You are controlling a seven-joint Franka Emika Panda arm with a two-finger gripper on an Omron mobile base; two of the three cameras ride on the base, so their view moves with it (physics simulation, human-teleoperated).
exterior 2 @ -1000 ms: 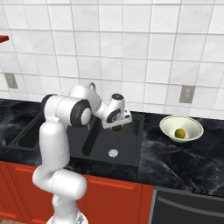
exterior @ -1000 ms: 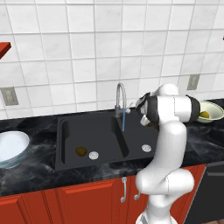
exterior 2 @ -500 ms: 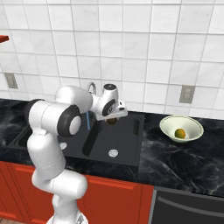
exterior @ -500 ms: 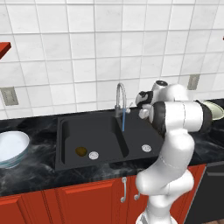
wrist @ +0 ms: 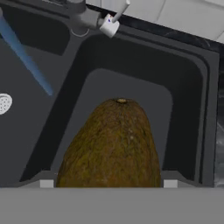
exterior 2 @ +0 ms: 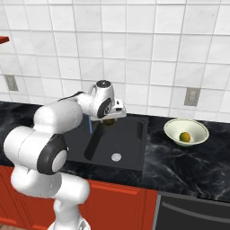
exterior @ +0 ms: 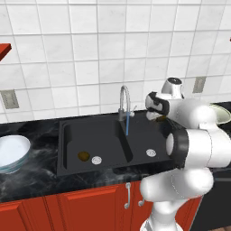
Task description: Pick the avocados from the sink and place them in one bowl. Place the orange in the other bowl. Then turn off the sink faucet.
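Black double-basin sink (exterior: pixel 103 135) centred in left base view; grey gooseneck faucet (exterior: pixel 124 97) at its 12 o'clock rim, blue stream of water (exterior: pixel 127 124) falling from spout. One dark avocado (exterior: pixel 83 156) lying in the left basin, at 9 o'clock of that basin's white drain (exterior: pixel 96 159), just beside it. Pale blue-white bowl (exterior: pixel 12 152) on the counter at 9 o'clock of the sink, well apart. Gripper (exterior: pixel 159 116) above the right basin's far edge, at 3 o'clock of the faucet, with a brown lump beneath it. Right base view: gripper (exterior 2: pixel 109 119) over the far side of the sink (exterior 2: pixel 130 143), brown second avocado (exterior 2: pixel 108 121) held under it. Cream bowl with greenish rim (exterior 2: pixel 197 128) at 3 o'clock on the counter, orange (exterior 2: pixel 184 136) resting inside. Hand view: fingertips (wrist: pixel 43 183) pressed to both sides of the second avocado (wrist: pixel 111 146), clamped and raised over the right basin; faucet lever (wrist: pixel 109 24) at 11 o'clock, stream (wrist: pixel 26 59) at 9 o'clock.
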